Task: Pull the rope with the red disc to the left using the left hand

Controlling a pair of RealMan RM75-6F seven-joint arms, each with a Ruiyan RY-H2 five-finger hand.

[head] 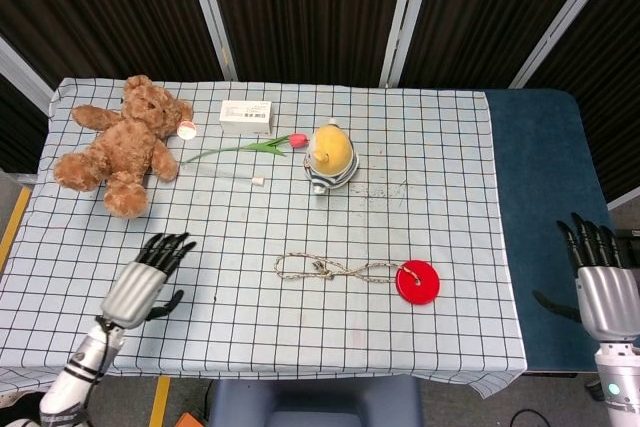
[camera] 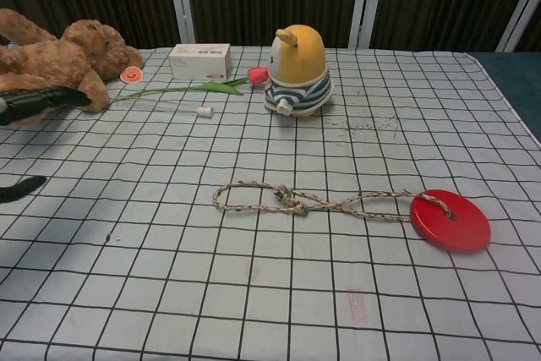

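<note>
A braided rope [head: 330, 269] [camera: 304, 200] lies looped on the checked cloth and ends at a flat red disc [head: 417, 281] [camera: 450, 219] on its right. My left hand [head: 143, 283] hovers open over the cloth's front left, fingers straight and pointing away, well left of the rope's loop. Its dark fingertips [camera: 42, 99] enter the chest view at the left edge. My right hand [head: 603, 285] is open beyond the table's right side, over the blue surface, holding nothing.
A brown teddy bear [head: 120, 145] lies at the back left. A white box [head: 246, 115], a red tulip with a green stem [head: 250, 148] and a yellow striped toy [head: 331, 155] stand across the back. The cloth's front edge [head: 300, 365] is well in front of the rope.
</note>
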